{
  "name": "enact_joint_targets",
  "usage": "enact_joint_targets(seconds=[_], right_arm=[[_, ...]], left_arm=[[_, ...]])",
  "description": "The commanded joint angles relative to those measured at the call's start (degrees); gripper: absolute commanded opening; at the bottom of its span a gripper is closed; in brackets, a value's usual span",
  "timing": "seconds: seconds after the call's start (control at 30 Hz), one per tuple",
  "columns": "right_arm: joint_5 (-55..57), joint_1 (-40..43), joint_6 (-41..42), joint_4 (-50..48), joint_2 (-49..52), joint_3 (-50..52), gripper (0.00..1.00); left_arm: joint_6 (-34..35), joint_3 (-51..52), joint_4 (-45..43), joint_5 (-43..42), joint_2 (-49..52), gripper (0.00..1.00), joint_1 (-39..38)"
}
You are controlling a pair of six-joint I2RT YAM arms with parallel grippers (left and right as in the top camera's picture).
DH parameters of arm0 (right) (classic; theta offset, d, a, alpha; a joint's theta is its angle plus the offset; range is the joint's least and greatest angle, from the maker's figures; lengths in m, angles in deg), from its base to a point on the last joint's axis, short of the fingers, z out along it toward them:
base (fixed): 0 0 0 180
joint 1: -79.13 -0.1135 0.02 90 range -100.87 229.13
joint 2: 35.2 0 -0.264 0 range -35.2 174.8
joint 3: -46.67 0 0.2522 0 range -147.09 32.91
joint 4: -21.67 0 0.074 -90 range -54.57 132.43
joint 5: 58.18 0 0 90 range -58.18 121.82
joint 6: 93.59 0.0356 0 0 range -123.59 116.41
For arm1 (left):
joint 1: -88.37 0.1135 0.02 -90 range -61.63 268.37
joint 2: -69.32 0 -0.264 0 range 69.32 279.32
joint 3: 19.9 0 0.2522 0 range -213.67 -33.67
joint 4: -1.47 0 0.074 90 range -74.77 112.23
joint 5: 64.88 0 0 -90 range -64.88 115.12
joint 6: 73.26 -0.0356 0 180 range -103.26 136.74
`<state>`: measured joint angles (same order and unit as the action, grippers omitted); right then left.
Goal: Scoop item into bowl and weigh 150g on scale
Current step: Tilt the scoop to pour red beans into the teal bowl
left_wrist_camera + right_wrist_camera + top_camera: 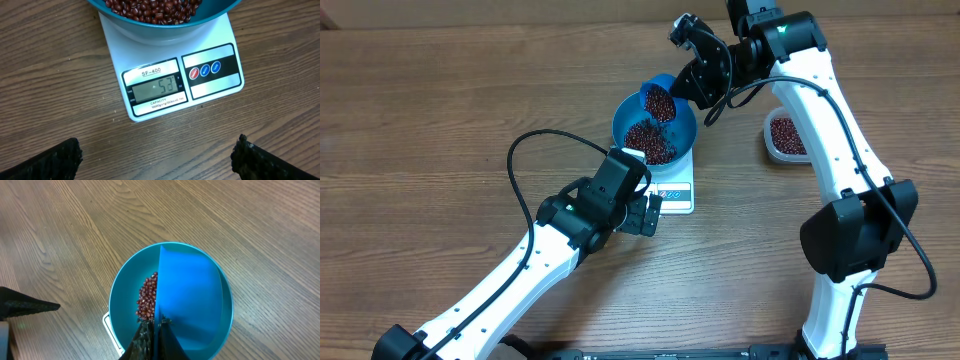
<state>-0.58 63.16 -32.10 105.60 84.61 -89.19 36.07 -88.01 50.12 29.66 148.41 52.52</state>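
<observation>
Right end effector (152,330): clenched on scoop (190,295), tilted above bowl (122,295).
Left end effector (157,162): released, scale (117,55) just ahead.
Risk: a quick tip dumps beans (147,300), overshooting.

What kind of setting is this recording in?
Probably a robot test bench rather than a kitchen: a wood-grain table, a left arm and right arm over it, and a small scale carrying a blue bowl of beans.

We see a brown wooden table (440,120), its grain running left to right across the frame. Directly on it, just right of centre, sits the white scale (676,193), display edge toward the bottom. Further right, apart from it, stands a clear plastic tub (770,146).
</observation>
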Motion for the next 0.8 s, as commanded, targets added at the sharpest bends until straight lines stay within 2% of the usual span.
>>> enact_joint_targets(seconds=[0.0, 0.2, 0.47, 0.77], right_arm=[[0.4, -0.2, 0.2, 0.0, -3.4, -2.1, 0.04], [1.0, -1.0, 0.1, 0.2, -3.6, -2.1, 0.04], [11.5, -4.8, -0.1, 0.2, -5.4, -2.1, 0.03], [11.8, -5.3, 0.0, 1.0, -5.4, -2.1, 0.04]], left_arm=[[-0.9, 0.7, 0.0, 0.4, -0.3, 1.0, 0.2], [-0.9, 0.7, 0.0, 0.4, -0.3, 1.0, 0.2], [-0.9, 0.7, 0.0, 0.4, -0.3, 0.99, 0.2], [-0.9, 0.7, 0.0, 0.4, -0.3, 1.0, 0.2]])
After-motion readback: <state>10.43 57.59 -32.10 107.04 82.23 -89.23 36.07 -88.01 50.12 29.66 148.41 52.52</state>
